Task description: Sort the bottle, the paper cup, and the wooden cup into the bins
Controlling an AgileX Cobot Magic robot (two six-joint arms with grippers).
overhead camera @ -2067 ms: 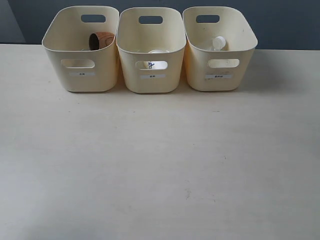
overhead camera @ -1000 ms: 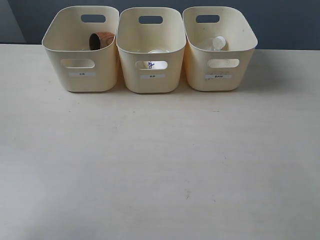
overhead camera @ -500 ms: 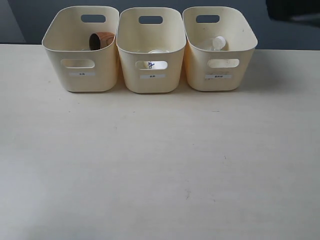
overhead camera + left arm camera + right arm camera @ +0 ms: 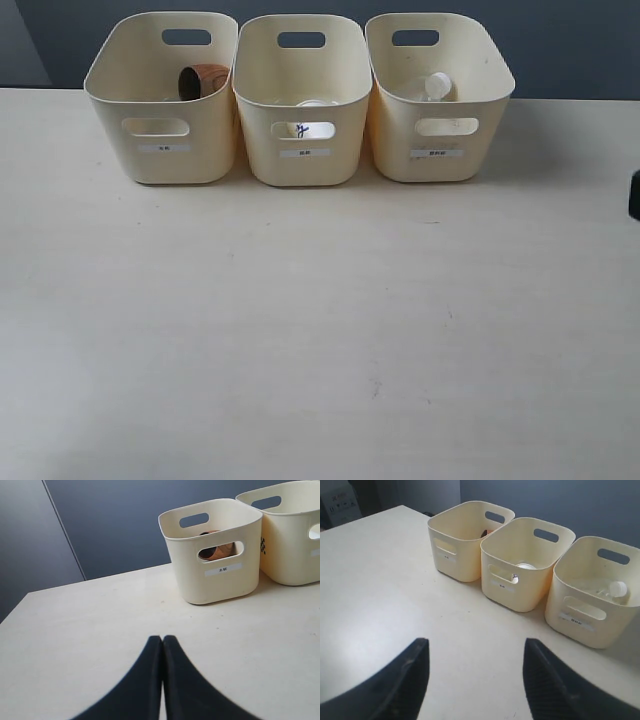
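Note:
Three cream bins stand in a row at the back of the table. The wooden cup (image 4: pixel 203 81) lies in the left bin (image 4: pixel 165 160). The paper cup (image 4: pixel 314 104) sits in the middle bin (image 4: pixel 305 165), its print showing through the handle cutout. The bottle (image 4: pixel 432 88) lies in the right bin (image 4: pixel 440 165), white cap up. My left gripper (image 4: pixel 162 639) is shut and empty over bare table, well short of the left bin (image 4: pixel 220 587) where the wooden cup (image 4: pixel 217 552) shows through the cutout. My right gripper (image 4: pixel 475 647) is open and empty, back from the bins.
The pale table (image 4: pixel 320 330) stretches in front of the bins. A dark part of the right arm (image 4: pixel 634 195) shows at the right edge of the exterior view. A dark wall (image 4: pixel 570 45) stands behind the bins.
A dark arm part seen at the upper right half a second ago is gone; a dark sliver now shows lower at the right edge. Bins and contents have not moved.

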